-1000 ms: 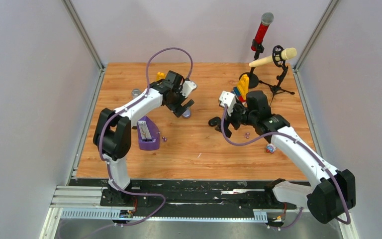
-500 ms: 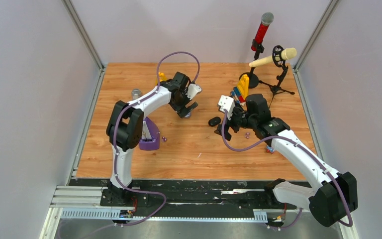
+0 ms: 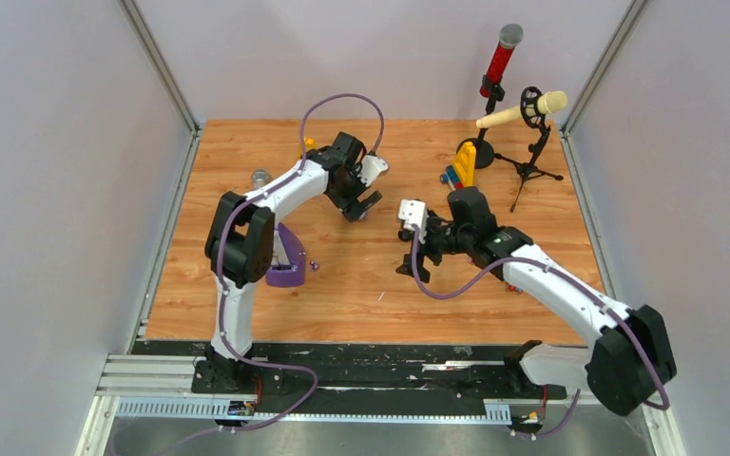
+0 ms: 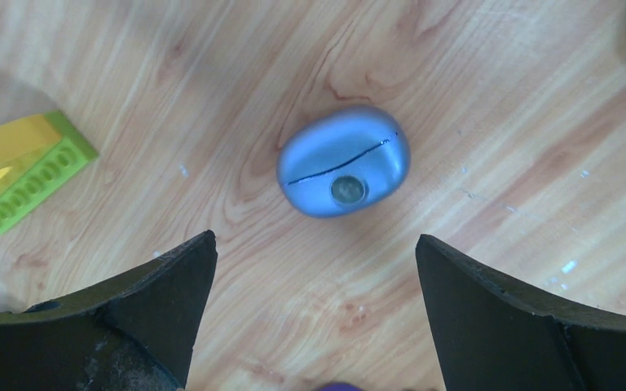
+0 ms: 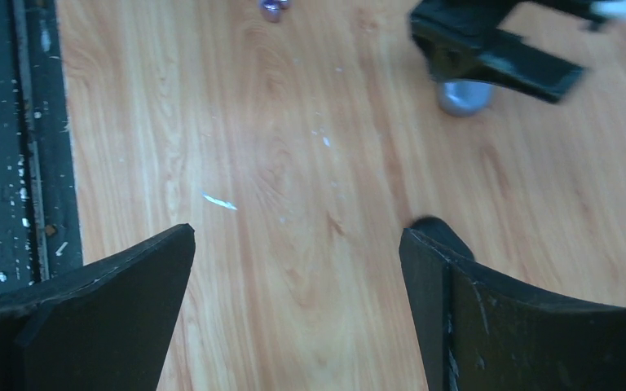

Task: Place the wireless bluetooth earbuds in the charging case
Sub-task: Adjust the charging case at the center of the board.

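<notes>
Two white-and-black robot arms reach across a wooden desk (image 3: 361, 294), where a closed blue-grey charging case (image 4: 344, 161) lies on the boards with its seam and a small round button showing. The left arm (image 3: 280, 193) bends over the case. The left pincer (image 4: 315, 238) hangs above the case, spread wide and holding nothing, with one dark finger to each side and neither touching it. The right arm (image 3: 556, 285) stretches in from the right of the case. The right pincer (image 5: 296, 230) is likewise spread wide and empty, poised over bare wood to the near right of the case. Well to the far right of the case, a red microphone (image 3: 500, 59) and a cream microphone (image 3: 525, 107) stand on black stands, with a stack of coloured toy bricks (image 3: 461, 163) on the side of them nearer the case. A purple stand (image 3: 287, 266) sits to the near left of the case, partly behind the left arm's elbow. A green-and-yellow brick (image 4: 33, 175) lies apart from the case on its far left side, and a small silvery round thing (image 3: 259, 177) lies further left again. The purple earbuds (image 3: 315, 265), tiny beads, rest on the open wood to the near left of the case, outside it and just beside the purple stand. A dark rounded shape (image 5: 432, 228) shows behind one finger of the right pincer; what it is cannot be told. A white scrap (image 5: 220, 201) lies on the boards nearer the arms' bases than the case.
</notes>
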